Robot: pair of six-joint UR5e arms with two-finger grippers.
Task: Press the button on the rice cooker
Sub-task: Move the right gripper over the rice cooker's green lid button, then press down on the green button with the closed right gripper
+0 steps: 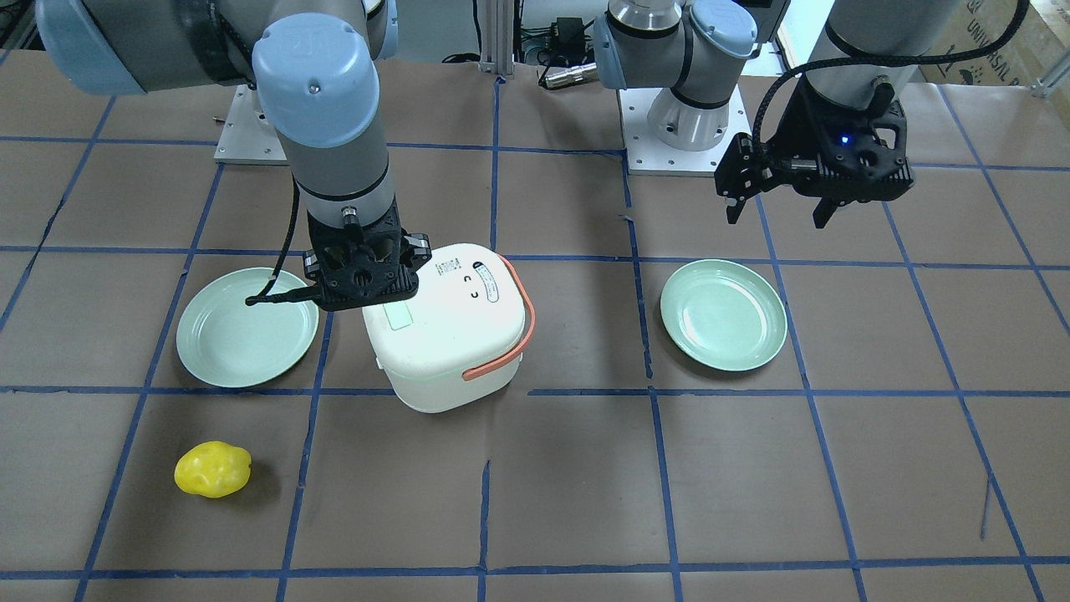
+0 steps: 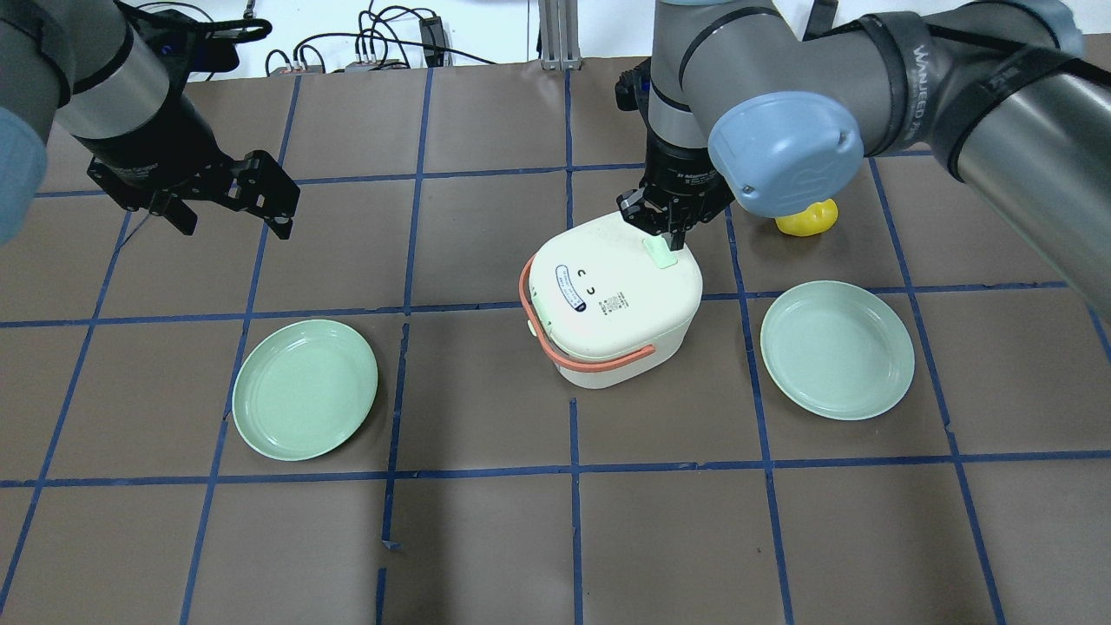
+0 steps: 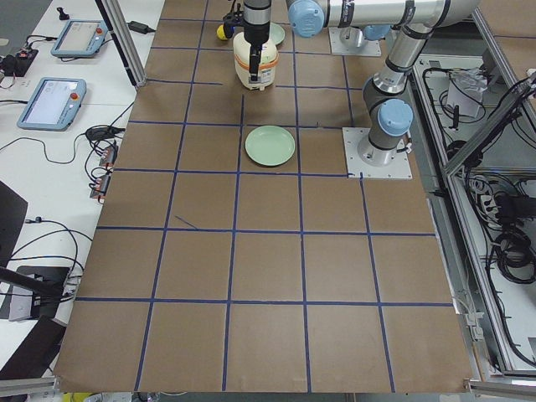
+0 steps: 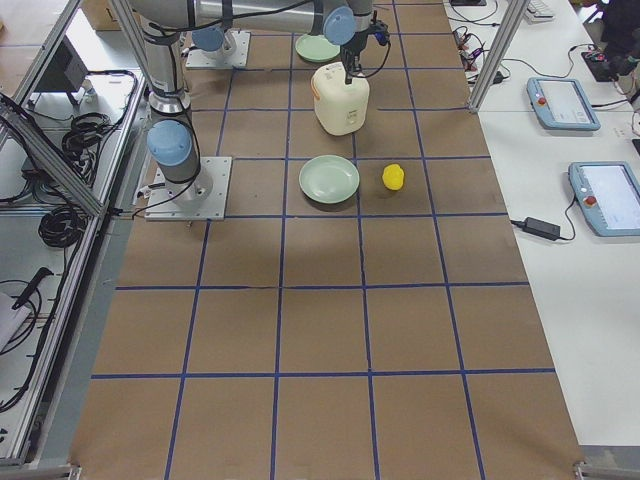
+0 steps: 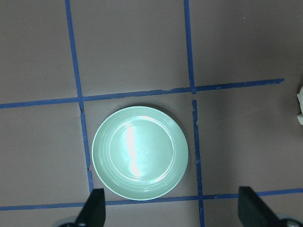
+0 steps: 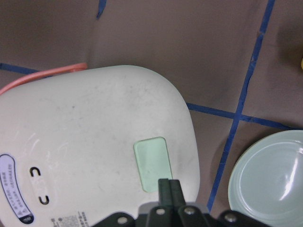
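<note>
Press step: right gripper [image 6: 169, 187], tips together, over rice cooker button [image 6: 152, 163]; next push straight down. Left gripper [image 5: 171, 201] apart.

We are looking steeply down on the table [image 1: 585, 502] from across it and from behind the robot, both views sharing the rice cooker [image 1: 447, 326]. End cameras are sitting far back; wrist cameras are hanging close above.

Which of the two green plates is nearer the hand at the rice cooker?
The plate on the robot's right, near the right hand and the yellow fruit; the other plate lies across the rice cooker.
</note>
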